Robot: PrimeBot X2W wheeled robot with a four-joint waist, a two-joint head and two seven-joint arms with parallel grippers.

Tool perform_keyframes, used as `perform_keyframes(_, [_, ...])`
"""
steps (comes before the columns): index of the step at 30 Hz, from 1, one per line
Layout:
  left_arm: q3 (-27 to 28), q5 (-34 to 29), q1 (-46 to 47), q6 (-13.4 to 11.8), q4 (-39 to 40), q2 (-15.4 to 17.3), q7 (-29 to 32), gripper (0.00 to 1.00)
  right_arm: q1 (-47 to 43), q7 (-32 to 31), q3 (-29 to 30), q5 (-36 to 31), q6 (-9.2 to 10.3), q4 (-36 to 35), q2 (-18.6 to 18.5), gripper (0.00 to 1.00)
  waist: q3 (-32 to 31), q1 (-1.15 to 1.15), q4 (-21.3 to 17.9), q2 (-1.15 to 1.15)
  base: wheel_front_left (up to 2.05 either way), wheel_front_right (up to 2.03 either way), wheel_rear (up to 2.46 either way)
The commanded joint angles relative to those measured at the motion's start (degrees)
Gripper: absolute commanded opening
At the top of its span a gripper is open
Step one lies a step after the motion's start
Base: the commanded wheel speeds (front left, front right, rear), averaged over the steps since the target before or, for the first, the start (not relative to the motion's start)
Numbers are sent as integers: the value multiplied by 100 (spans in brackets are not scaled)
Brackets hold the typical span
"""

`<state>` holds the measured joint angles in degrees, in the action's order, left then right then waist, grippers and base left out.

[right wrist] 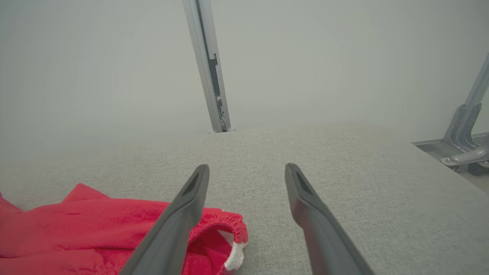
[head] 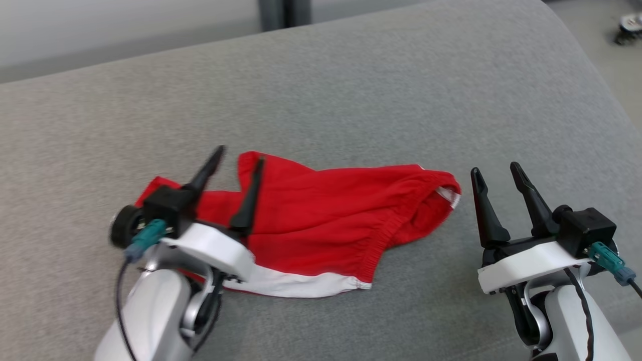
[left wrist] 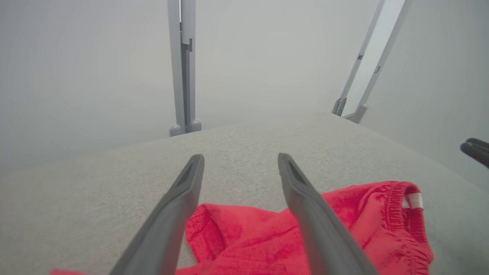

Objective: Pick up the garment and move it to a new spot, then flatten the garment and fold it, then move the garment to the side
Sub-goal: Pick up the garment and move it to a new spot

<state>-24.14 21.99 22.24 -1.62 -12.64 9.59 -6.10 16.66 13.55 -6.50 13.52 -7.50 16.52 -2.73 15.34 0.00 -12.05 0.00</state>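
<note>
The garment (head: 326,220) is a pair of red shorts with a white hem, lying crumpled on the grey cushion (head: 321,90). Its elastic waistband with a white label points toward the right. My left gripper (head: 239,157) hovers over the garment's left part, fingers spread and holding nothing. In the left wrist view the red garment (left wrist: 363,221) lies beneath and right of my open left gripper (left wrist: 240,158). My right gripper (head: 496,173) stands open just right of the waistband, apart from the cloth. The right wrist view has the garment (right wrist: 76,225) at lower left of my right gripper (right wrist: 246,168).
The cushion's rounded right edge (head: 597,75) drops to the floor, where a small dark object (head: 629,27) sits. A grey metal post (left wrist: 184,68) stands behind the cushion, and a metal frame (right wrist: 464,126) stands at the right.
</note>
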Motion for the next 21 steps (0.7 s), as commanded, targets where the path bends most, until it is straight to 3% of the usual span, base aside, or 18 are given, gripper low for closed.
perform_keyframes(1, [110, 81, -90, -67, 35, 60, -66, 100, -66, -31, 40, -48, 2, -34, -35, 100, -211, 0, 283, 0, 0, 0, 0])
perform_keyframes(11, [1126, 404, -810, -620, 169, 588, -570, 100, -312, -295, 168, -226, 2, -207, -35, 100, -660, 0, 807, 0, 0, 0, 0])
perform_keyframes(21, [1307, 422, -1725, -923, 676, 817, -520, 100, -682, -485, 129, -236, 2, -311, -34, 100, -1146, 0, 966, 0, 0, 0, 0])
